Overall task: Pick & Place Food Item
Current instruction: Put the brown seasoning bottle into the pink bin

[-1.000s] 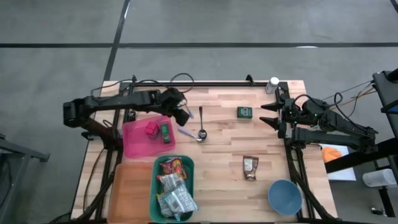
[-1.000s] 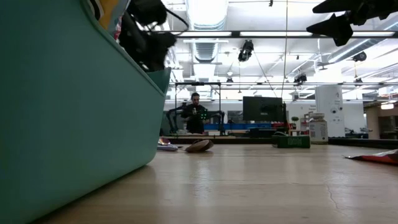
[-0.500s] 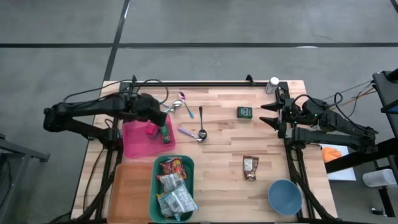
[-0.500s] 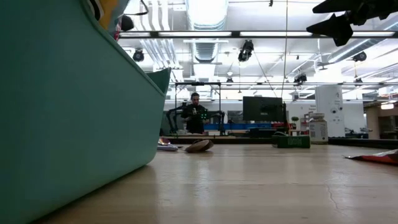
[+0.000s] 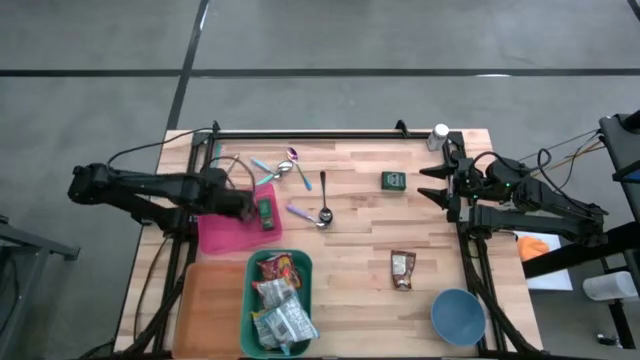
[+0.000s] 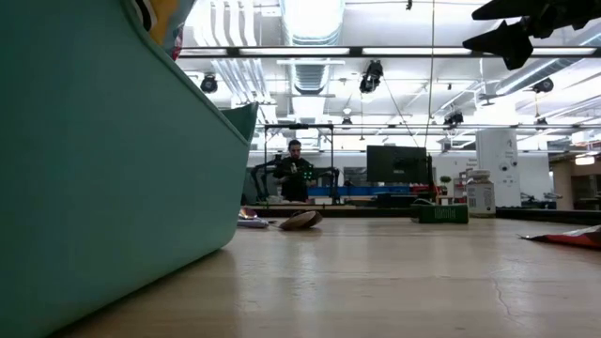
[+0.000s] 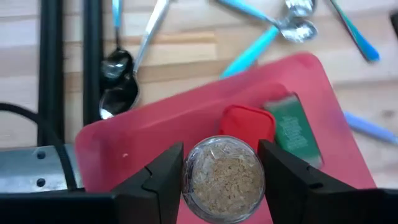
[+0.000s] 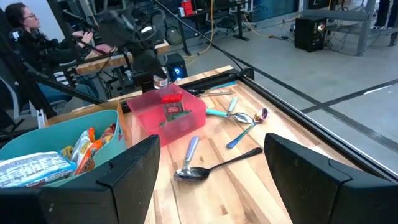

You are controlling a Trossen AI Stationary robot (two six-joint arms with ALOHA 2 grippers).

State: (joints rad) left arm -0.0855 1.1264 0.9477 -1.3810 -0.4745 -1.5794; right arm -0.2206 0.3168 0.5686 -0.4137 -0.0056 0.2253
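A small clear round jar [image 7: 224, 177] filled with brown granules sits between the fingers of my left gripper [image 7: 221, 163], which is shut on it over the pink tray [image 7: 155, 130]. In the high view that gripper [image 5: 243, 203] hangs above the tray's [image 5: 215, 232] far part. A red box [image 7: 249, 121] and a green packet [image 7: 292, 130] lie on the tray's floor. My right gripper [image 5: 440, 186] waits open at the table's right edge, fingers wide apart [image 8: 211, 180]. My left gripper pinches the jar by its round side wall [image 7: 188, 179], one finger [image 7: 163, 177] on each opposite side. The fingers come from above, slanting down. The jar's top faces the wrist camera. It hangs above the tray's floor, clear of the red box.
Several spoons [image 5: 300, 172] lie just beyond the tray. A teal bin [image 5: 305, 262] of snack packets and an orange tray [image 5: 210, 310] stand at the near left. A green box [image 5: 393, 180], a brown packet [image 5: 402, 268], a blue bowl [image 5: 458, 315] and a white bottle [image 5: 440, 132] are on the right.
My left gripper has drawn back from above the spoons toward the table's left edge and a little nearer, ending over the pink tray. Its wrist has rolled and tipped to point more steeply down. My right arm has kept still.
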